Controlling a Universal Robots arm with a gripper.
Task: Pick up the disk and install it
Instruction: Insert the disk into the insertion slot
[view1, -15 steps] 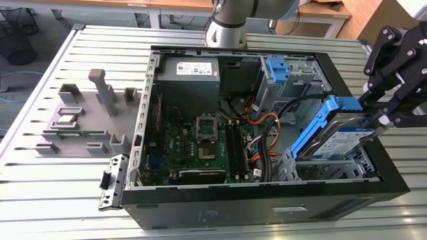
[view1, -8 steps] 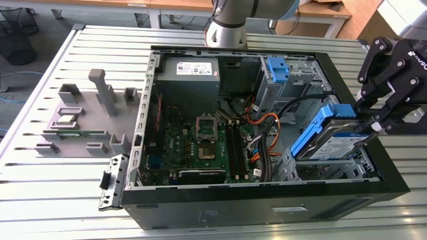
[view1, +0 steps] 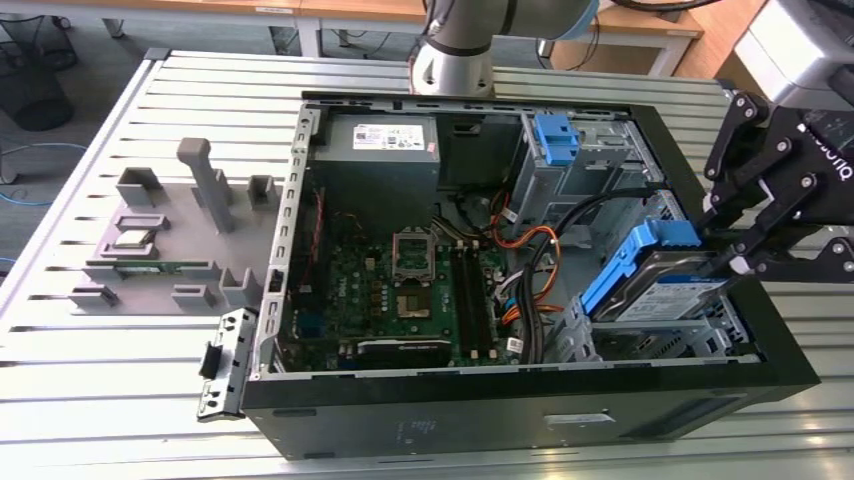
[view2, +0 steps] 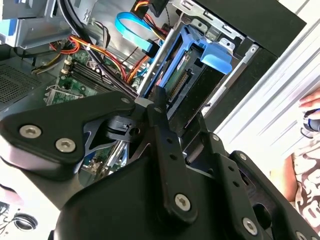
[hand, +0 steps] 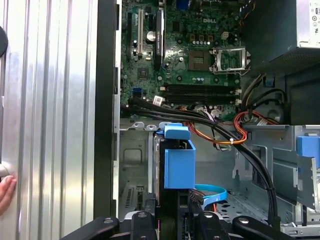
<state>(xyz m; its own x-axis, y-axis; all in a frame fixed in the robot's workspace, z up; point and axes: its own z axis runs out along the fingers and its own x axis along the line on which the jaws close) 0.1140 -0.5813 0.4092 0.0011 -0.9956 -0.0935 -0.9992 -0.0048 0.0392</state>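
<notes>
**Disk clamped in the gripper, tilted over the drive cage**

One arm, one gripper, one disk. The fingers are narrow and clamped on the disk. In the first wrist view they flank it edge-on.

The disk is clipped in its blue bracket and sits tilted, with its low end in the metal drive cage. That cage is at the near corner of the computer case, on the exterior view's right. Cannot tell if the disk is fully seated.

There are two blue brackets in all. One is on the disk. The second blue bracket carries no drive and stands in the far bay, well apart from the gripper.

One grey power supply sits at the far side of the case, toward the exterior view's left. One green motherboard lies on the case floor, between the power supply and the near wall. One flat blue cable runs near bundles of black and orange wires, beside the disk.

The case lies open on one slatted metal table. One grey fixture stands on the table just beside the case, on the exterior view's left. One person's hand rests on the table, apart from the case.
</notes>
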